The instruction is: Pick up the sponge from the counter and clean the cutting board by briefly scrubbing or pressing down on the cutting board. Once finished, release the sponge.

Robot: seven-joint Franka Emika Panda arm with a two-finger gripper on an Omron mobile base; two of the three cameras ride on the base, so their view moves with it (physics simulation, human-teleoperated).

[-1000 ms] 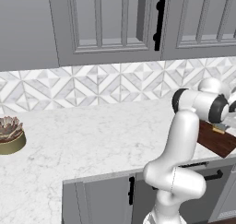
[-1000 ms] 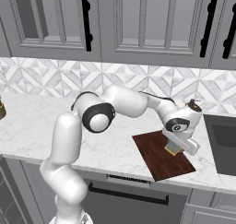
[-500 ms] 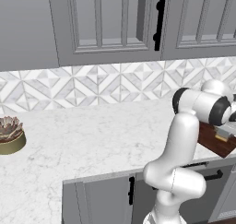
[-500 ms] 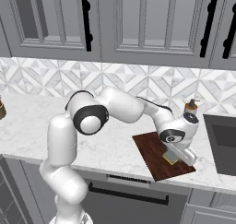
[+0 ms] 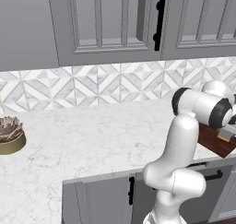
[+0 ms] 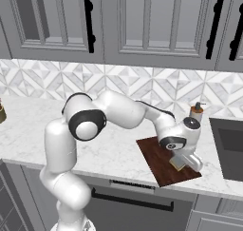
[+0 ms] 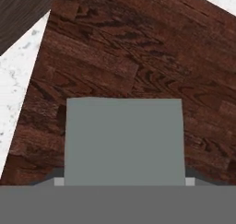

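Reddish-brown wood grain fills the ground under the hand: the cutting board (image 6: 168,165) lies on the white marble bench (image 6: 118,149), near its front edge, just left of the dark sink recess (image 6: 228,147). Sponge (image 6: 178,163) sits in the gripper (image 6: 182,162), held low over the right part of the board; in the hand view its grey scrub face (image 7: 124,142) covers the lower middle, with board grain all round it. Fingers are clamped on the sponge, one at each side, judging from the small pale tips at its lower corners in the hand view. Whether the sponge is pressed onto the wood or a hair above it, I cannot tell from these views. Judgement: scrub step is in hand or about to start; release is not yet done. Risks: a sideways stroke with heavy downward load could drag the board toward the bench edge or toward the sink, since nothing pins it. Too light a press would leave no real contact. A soap bottle (image 6: 196,112) stands behind the hand, near enough that a wide backward stroke might tip it.
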